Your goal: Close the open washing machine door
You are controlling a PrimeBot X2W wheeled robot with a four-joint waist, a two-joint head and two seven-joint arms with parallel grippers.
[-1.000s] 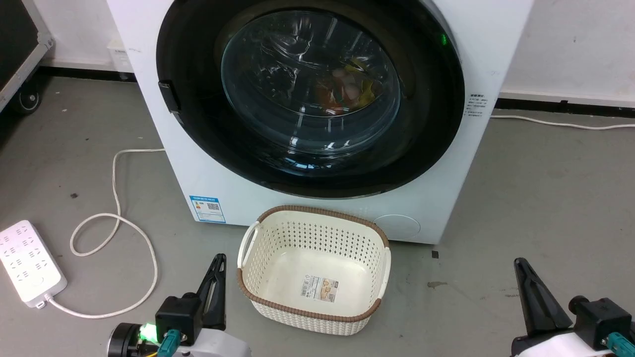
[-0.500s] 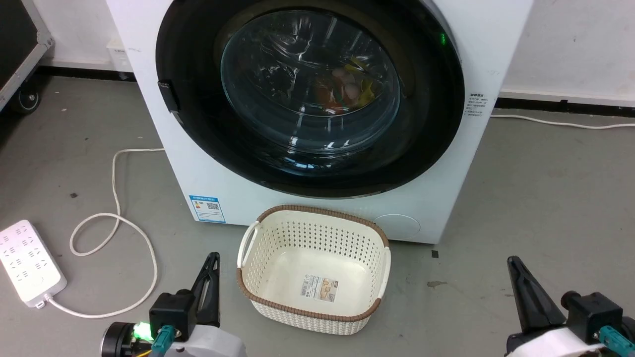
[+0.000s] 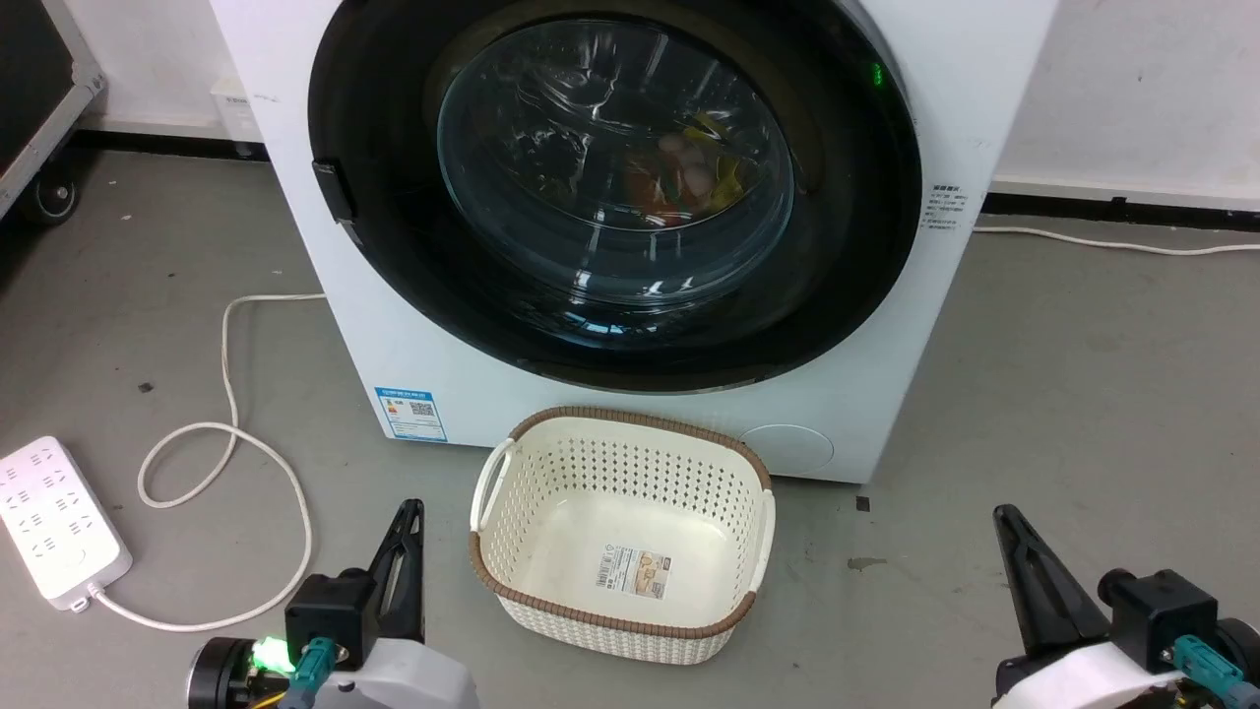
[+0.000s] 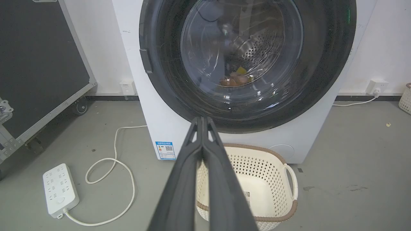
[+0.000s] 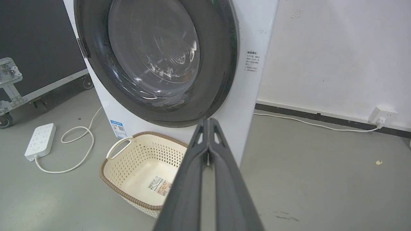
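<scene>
The washing machine door (image 3: 615,177) is a large round black-rimmed door with a clear glass centre, lying flat against the white machine front (image 3: 433,364); coloured laundry shows through the glass. The same door (image 4: 247,54) fills the top of the left wrist view, and in the right wrist view the door (image 5: 154,57) appears at an angle. My left gripper (image 3: 407,512) sits low at the lower left, shut and holding nothing, well short of the machine. My right gripper (image 3: 1004,517) is at the lower right, also shut and holding nothing. Fingers (image 4: 200,154) and fingers (image 5: 208,154) are pressed together.
A cream perforated basket (image 3: 492,492) with a brown rim stands on the grey floor before the machine, between my grippers. A white power strip (image 3: 59,517) and looped cable (image 3: 231,443) lie at the left. A black wheeled case (image 4: 38,64) stands at the far left.
Both grippers have slid slightly leftward in the head view. The door and basket have not moved.
</scene>
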